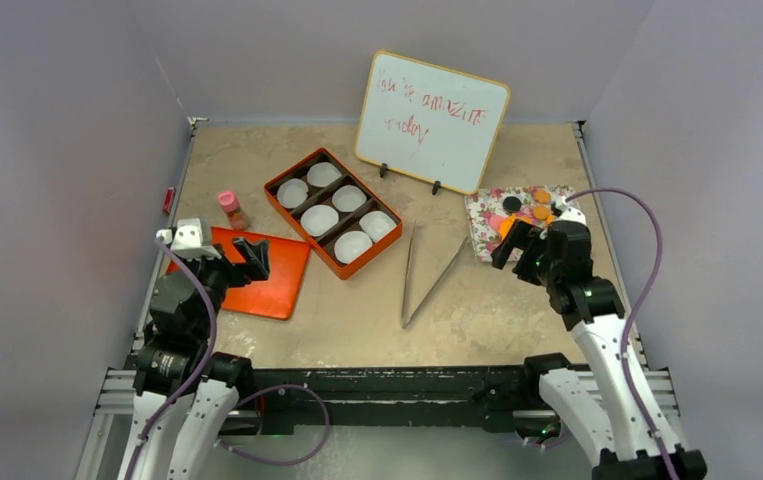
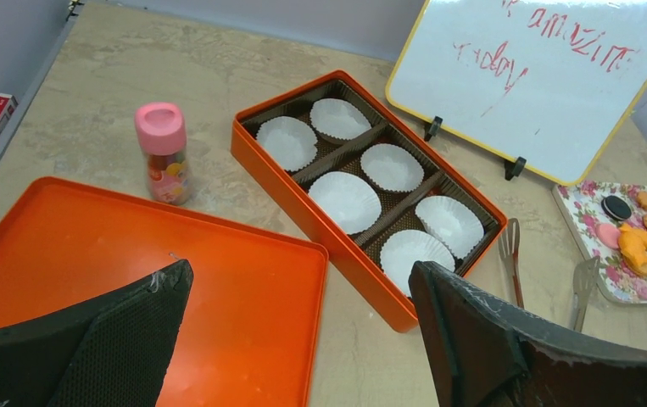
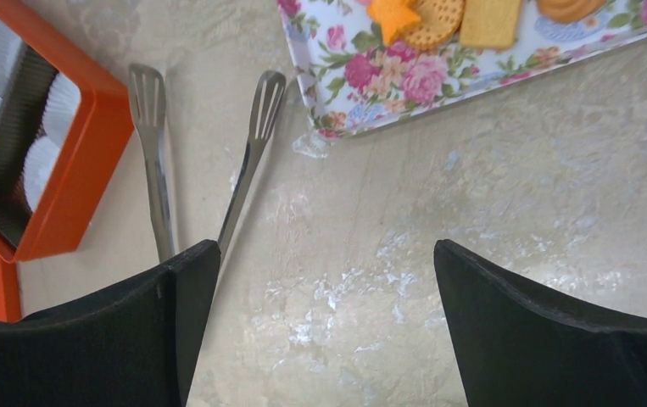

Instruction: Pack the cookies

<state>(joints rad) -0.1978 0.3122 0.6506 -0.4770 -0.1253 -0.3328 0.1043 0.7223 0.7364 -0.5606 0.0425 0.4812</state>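
The cookies (image 1: 529,212) lie on a floral tray (image 1: 487,220) at the right: mostly orange, one black (image 2: 616,207), one pink (image 2: 608,235); some show in the right wrist view (image 3: 438,21). An orange box (image 1: 333,210) holds several white paper cups (image 2: 347,197) at the table's middle. My left gripper (image 1: 249,258) is open and empty above the orange lid (image 1: 275,290). My right gripper (image 1: 515,243) is open and empty over bare table just near of the tray (image 3: 362,93). Metal tongs (image 1: 427,275) lie between box and tray.
A whiteboard (image 1: 431,120) stands at the back. A small pink-capped bottle (image 1: 230,208) stands left of the box. A small red item (image 1: 168,200) lies by the left wall. Walls close in the table's left, right and back sides.
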